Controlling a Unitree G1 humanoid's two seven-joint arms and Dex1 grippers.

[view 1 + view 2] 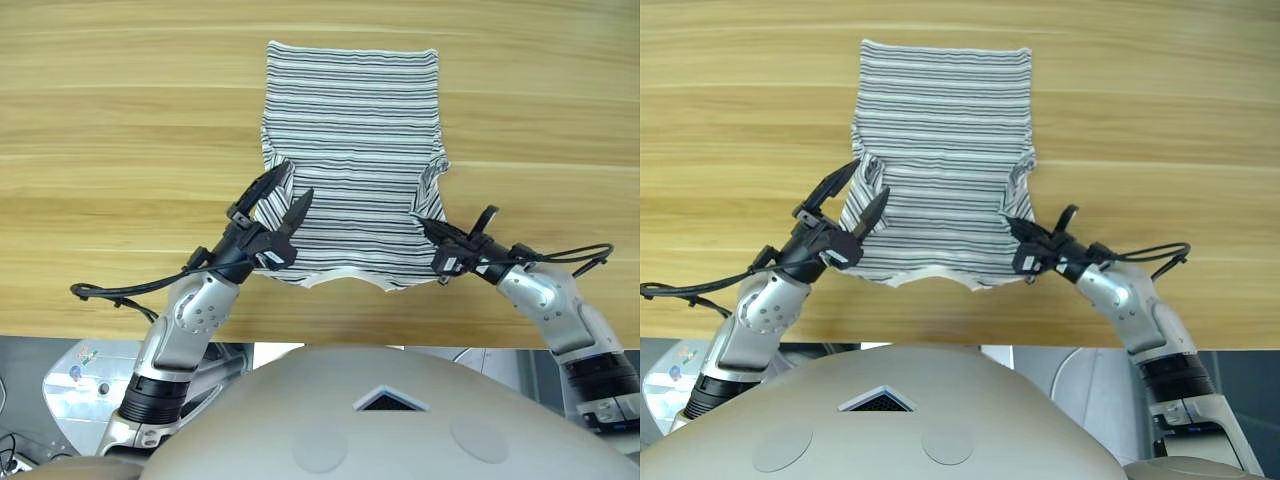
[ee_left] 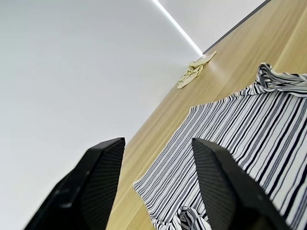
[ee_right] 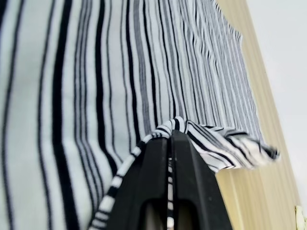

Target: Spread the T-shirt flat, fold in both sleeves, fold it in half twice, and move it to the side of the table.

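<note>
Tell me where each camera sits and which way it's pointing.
Left eye view: on the head, looking forward and down at the T-shirt on the table, showing the left gripper and right gripper at the shirt's near sides.
Right eye view: its stereo twin, same scene.
Left wrist view: on the left wrist, looking between its open fingers across the shirt to a wall.
Right wrist view: on the right wrist, looking along its shut fingers, pinching the shirt's edge.
Shared: all four show the striped shirt.

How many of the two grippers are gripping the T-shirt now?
1. The right gripper is shut on the right edge of the T-shirt. The left gripper is open over the left edge, fingers apart, gripping nothing.
</note>
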